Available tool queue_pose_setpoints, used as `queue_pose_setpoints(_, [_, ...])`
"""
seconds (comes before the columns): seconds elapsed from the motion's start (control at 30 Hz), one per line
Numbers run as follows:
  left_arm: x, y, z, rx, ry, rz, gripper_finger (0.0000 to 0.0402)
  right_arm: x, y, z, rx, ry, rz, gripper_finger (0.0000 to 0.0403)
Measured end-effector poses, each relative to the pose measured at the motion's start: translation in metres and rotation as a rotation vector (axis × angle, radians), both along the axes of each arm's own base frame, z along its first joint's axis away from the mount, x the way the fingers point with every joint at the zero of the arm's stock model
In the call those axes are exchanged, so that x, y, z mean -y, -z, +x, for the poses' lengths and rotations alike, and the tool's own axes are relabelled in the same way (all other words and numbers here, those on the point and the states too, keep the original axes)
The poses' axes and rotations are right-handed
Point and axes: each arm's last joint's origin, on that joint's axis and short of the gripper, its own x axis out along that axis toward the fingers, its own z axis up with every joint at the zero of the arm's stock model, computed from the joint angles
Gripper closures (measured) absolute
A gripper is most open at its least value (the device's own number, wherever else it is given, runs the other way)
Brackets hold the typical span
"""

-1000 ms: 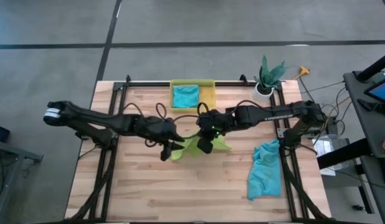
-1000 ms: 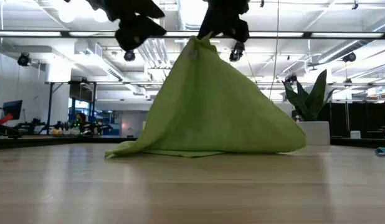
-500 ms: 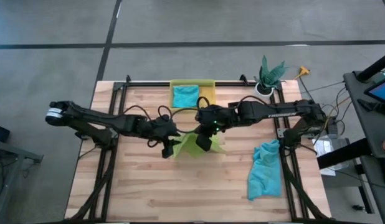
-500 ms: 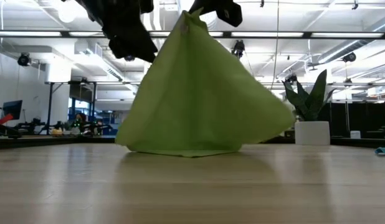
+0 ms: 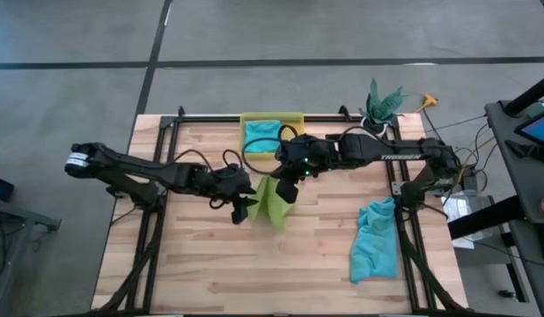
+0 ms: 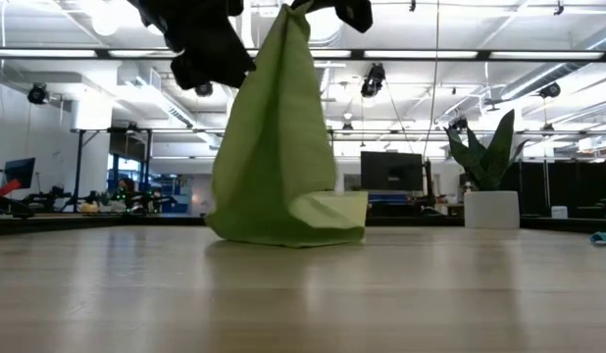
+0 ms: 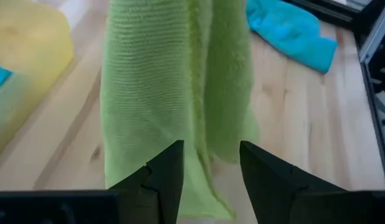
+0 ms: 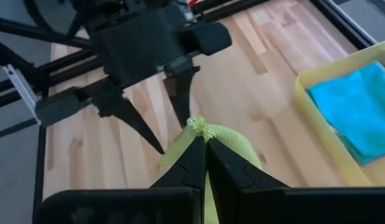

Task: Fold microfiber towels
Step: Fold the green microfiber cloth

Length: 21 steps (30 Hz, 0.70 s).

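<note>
Our right gripper (image 8: 202,144), jaws clamped on the green towel (image 5: 274,199), had lifted it into a narrower drape mid-surface since a second ago. Our left gripper (image 7: 210,163) waited beside it, jaws apart, ready to catch an edge.

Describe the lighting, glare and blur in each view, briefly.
Low view: ceiling lights glare behind the hanging green towel, and the wooden table up close is soft and shiny. Left wrist view: the towel's weave is slightly blurred while the left gripper fingers are crisp. Right wrist view: the right gripper pinching the towel is sharp. High view: even light, faint shadows.
</note>
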Motion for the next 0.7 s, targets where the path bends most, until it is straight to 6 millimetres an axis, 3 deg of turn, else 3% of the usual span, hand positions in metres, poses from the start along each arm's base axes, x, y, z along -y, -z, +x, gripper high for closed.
queue_pose_setpoints(0.23, [0.000, 0.011, 0.001, -0.046, -0.022, 0.002, 0.0261, 0.008, -0.010, 0.000, 0.034, 0.002, 0.007, 0.0394])
queue_pose_setpoints(0.7, [0.002, 0.070, 0.019, -0.299, -0.083, 0.022, 0.0261, 0.010, -0.052, -0.011, 0.108, -0.008, -0.010, 0.0394])
